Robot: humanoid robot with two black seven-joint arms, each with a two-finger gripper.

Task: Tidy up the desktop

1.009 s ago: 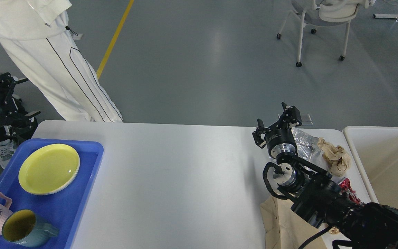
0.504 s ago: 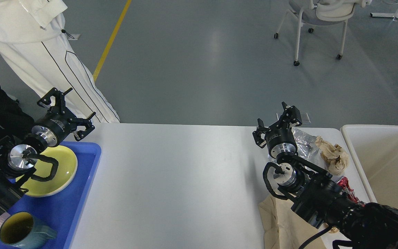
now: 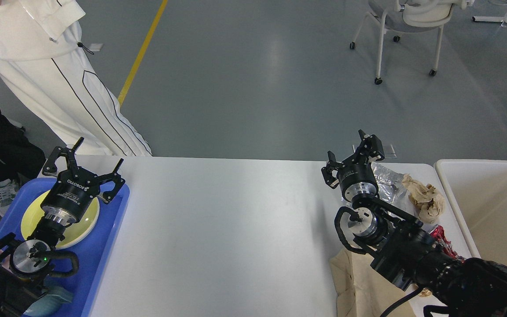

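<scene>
Both my left gripper (image 3: 84, 169) and right gripper (image 3: 352, 154) gape wide, empty — desktop (image 3: 218, 229) rigid, fixed; crumpled paper (image 3: 427, 201) looks light, soft — pinch anywhere.

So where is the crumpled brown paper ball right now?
In the head view, the crumpled brown paper ball lies at the desktop's far right, between the silver foil wrapper and the cream bin.

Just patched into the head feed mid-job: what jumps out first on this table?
Two black arms frame a bare white desktop. The left tool, fingers spread and empty, hangs over a yellow plate in the blue tray at the left edge. The right tool, also open, sits by the litter at the right end: crumpled brown paper, a silver wrapper, beside a cream bin.
</scene>
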